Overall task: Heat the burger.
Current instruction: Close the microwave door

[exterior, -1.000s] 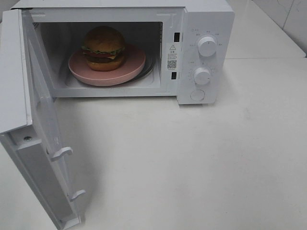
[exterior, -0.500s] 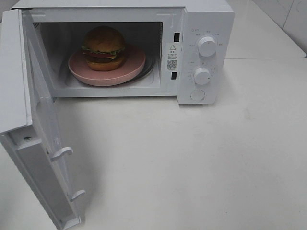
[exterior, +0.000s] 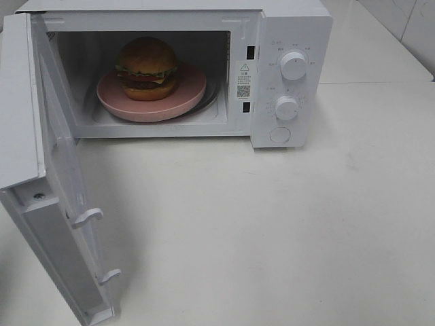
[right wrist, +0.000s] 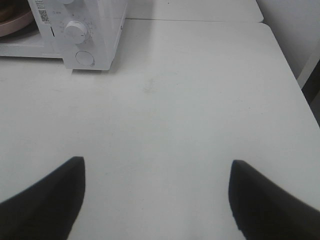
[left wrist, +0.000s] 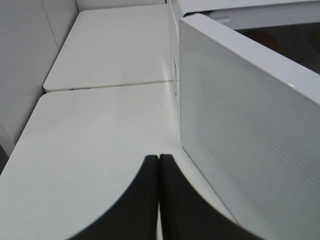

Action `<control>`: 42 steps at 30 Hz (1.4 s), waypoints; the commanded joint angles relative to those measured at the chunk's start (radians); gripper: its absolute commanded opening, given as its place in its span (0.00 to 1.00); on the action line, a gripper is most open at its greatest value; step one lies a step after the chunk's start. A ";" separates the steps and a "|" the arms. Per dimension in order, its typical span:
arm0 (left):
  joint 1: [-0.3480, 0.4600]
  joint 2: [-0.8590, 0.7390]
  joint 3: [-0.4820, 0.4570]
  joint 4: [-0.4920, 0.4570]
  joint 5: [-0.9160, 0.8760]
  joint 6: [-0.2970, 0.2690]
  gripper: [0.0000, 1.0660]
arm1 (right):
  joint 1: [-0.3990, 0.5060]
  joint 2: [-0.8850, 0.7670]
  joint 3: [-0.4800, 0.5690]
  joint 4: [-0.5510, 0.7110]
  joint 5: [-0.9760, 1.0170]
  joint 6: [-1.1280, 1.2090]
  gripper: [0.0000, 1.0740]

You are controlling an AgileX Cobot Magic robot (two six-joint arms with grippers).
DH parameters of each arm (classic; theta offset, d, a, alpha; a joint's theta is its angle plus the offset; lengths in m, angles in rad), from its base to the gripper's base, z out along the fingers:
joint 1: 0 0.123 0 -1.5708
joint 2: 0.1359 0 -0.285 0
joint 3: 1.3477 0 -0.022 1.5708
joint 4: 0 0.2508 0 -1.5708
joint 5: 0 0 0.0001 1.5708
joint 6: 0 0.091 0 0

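Left gripper [left wrist: 159,159] closed, holding nothing, right gripper [right wrist: 156,162] spread wide, empty

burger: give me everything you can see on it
The burger stands upright inside the microwave, whose door is swung open. It sits left of centre on a round pink plate, and only the plate is seen touching it. From the top down: glossy golden-brown domed bun, green lettuce frill, red tomato, a yellow cheese corner, dark patty, bottom bun. The layers look stacked and intact.
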 commanded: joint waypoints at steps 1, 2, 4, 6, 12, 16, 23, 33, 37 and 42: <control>-0.006 0.018 0.056 -0.052 -0.162 0.009 0.00 | -0.007 -0.026 0.002 -0.002 -0.015 -0.007 0.71; -0.006 0.036 0.101 -0.057 -0.267 0.009 0.00 | -0.007 -0.026 0.002 -0.002 -0.015 -0.007 0.71; -0.009 0.047 0.124 -0.057 -0.319 0.009 0.00 | -0.007 -0.026 0.002 -0.002 -0.015 -0.007 0.71; -0.009 0.070 0.159 -0.056 -0.400 0.007 0.00 | -0.007 -0.026 0.002 -0.002 -0.015 -0.007 0.71; -0.009 0.183 0.202 -0.013 -0.563 0.000 0.00 | -0.007 -0.026 0.002 -0.002 -0.015 -0.007 0.71; -0.009 0.293 0.202 0.078 -0.609 -0.081 0.00 | -0.007 -0.026 0.002 -0.002 -0.015 -0.007 0.71; -0.009 0.419 0.202 0.333 -0.735 -0.332 0.00 | -0.007 -0.026 0.002 -0.002 -0.015 -0.007 0.71; -0.009 0.618 0.200 0.712 -0.995 -0.584 0.00 | -0.007 -0.026 0.002 -0.002 -0.015 -0.007 0.71; -0.009 0.678 0.199 0.712 -1.096 -0.584 0.00 | -0.007 -0.026 0.002 -0.002 -0.015 -0.007 0.71; -0.061 0.723 0.177 0.717 -1.110 -0.576 0.00 | -0.007 -0.026 0.002 -0.002 -0.015 -0.007 0.71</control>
